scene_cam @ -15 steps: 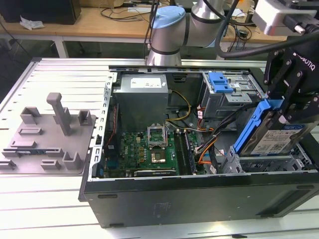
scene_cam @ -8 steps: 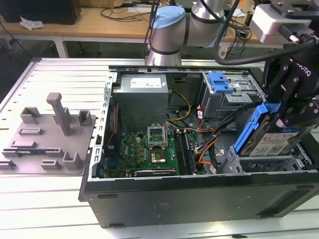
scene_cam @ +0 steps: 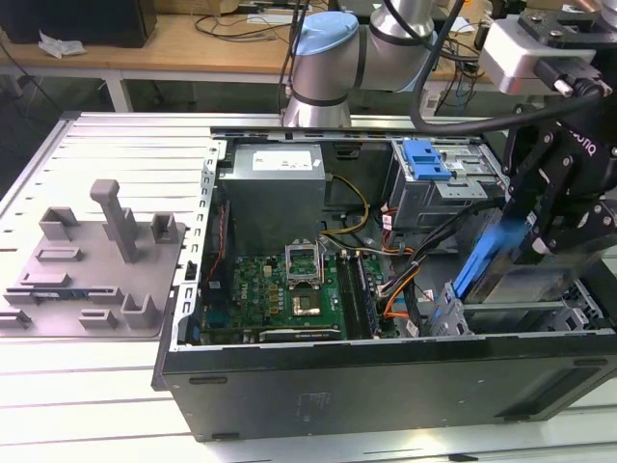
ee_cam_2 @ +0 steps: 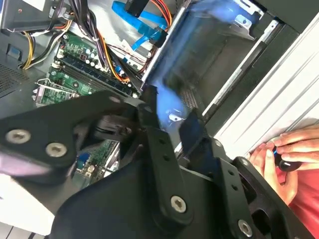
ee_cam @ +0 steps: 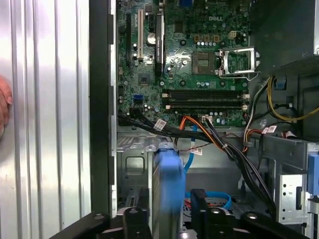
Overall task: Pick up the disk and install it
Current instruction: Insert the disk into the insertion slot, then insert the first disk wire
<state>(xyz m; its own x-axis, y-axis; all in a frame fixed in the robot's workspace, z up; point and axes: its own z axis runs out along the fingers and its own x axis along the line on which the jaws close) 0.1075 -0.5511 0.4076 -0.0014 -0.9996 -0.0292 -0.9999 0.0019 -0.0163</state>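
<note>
Table [scene_cam: 125, 145]: ribbed metal, carrying everything below the pincer.
Case [scene_cam: 386, 391]: open black computer tower lying on its side; the pincer hangs over its end at the exterior view's right.
Arm [scene_cam: 333, 58]: grey and blue, behind the case, reaching across to the pincer.
Power supply [scene_cam: 275, 188]: grey box, well apart from the pincer.
Motherboard [scene_cam: 289, 289]: green, on the case floor, beyond the pincer's tips.
Pincer [ee_cam: 167, 216]: black fingers [ee_cam: 133, 219] opening on both flat sides of the disk; through the blur, we judge it released.
Disk [scene_cam: 487, 258]: released from the pincer, standing on edge. Its long axis is slanted, with the upper end at the pincer and the lower end pointing down into the case.
Hand [ee_cam_2: 281, 152]: a person's, outside the case wall, beside the pincer.
Latch [scene_cam: 425, 159]: blue, behind the pincer, apart from it.
</note>
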